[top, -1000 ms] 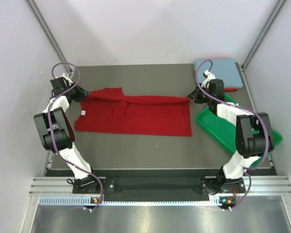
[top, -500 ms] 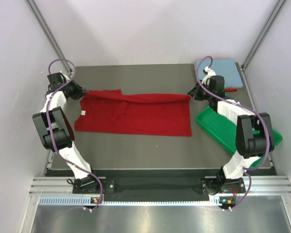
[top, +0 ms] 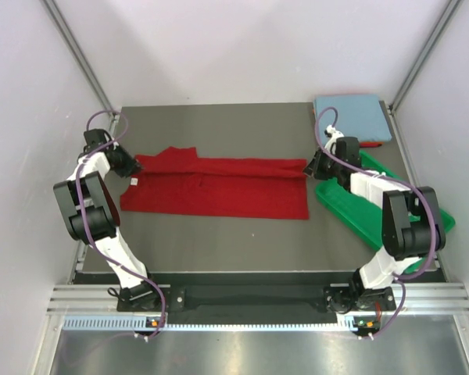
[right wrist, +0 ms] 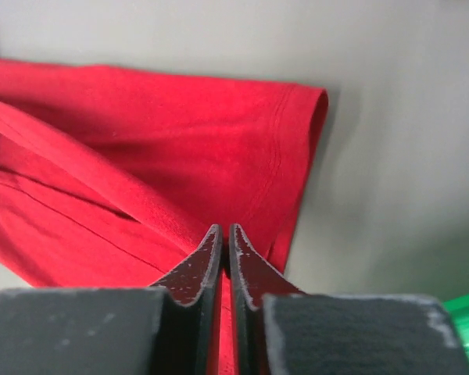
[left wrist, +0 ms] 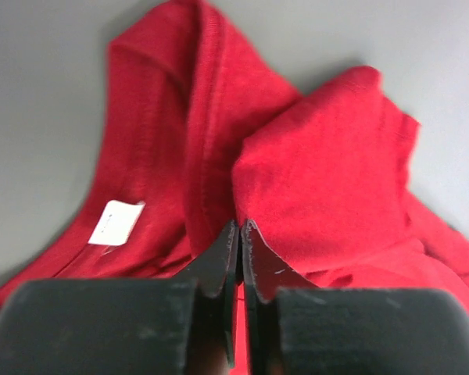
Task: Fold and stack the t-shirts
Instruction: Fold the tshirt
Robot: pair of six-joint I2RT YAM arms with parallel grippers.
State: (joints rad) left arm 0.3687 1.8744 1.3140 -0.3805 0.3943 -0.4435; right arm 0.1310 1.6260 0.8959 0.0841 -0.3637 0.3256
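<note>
Surface: the red shirt lies flat across the middle, long axis running left to right.

Change over the last second: both arms have pulled back from the far edge toward the near edge, taking the shirt's far edge with them. That edge was raised half a second ago. Now it is laid down over the body, so the red band is narrower front to back and a doubled ridge runs along its far side. The near edge hasn't shifted.

Tray is at the right edge, just beside the shirt's right end, and hasn't moved. The blue shirt is folded in the far right corner, untouched.

The left pincer is clenched on the red shirt at the collar/shoulder end, with the sleeve bunched beyond the fingertips. The right pincer is clenched on a pleat of the same shirt by the hem corner. There is cloth in the gap of both.

The label faces up near the left end.

My read: the lengthwise fold is in progress, not finished. The folded edge has got only part of the way to the near edge. The fold should carry on toward the near edge before release. Crosswise folds and stacking on the blue shirt are not yet done. Risk: the bunched left sleeve may crease the fold.
</note>
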